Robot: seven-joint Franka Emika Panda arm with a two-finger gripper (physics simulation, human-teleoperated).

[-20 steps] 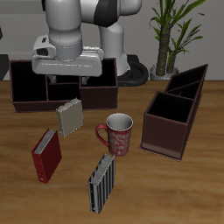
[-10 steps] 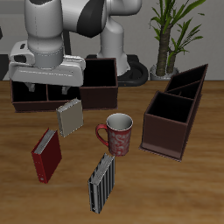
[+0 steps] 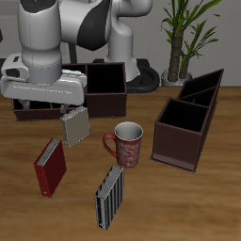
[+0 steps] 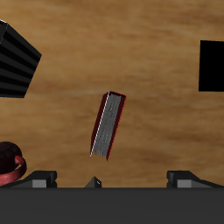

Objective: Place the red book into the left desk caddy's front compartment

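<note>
Above wooden table (image 3: 216, 202), the empty, parted two-finger gripper (image 4: 112, 180) has been carried over the untouched thin grey hardcover book (image 4: 107, 125), readying a grasp.

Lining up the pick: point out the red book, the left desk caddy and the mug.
red book (image 3: 51, 167), exterior view, cover's middle
left desk caddy (image 3: 176, 143), exterior view, front wall
mug (image 3: 129, 144), exterior view, patterned side

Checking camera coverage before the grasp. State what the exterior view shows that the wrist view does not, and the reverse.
Exterior only: the left desk caddy, the grey book, the potted plant and the robot's arm. Wrist only: the red book's white page edges from straight above. Both: the red book, the striped book and the mug, on the wooden table.
</note>
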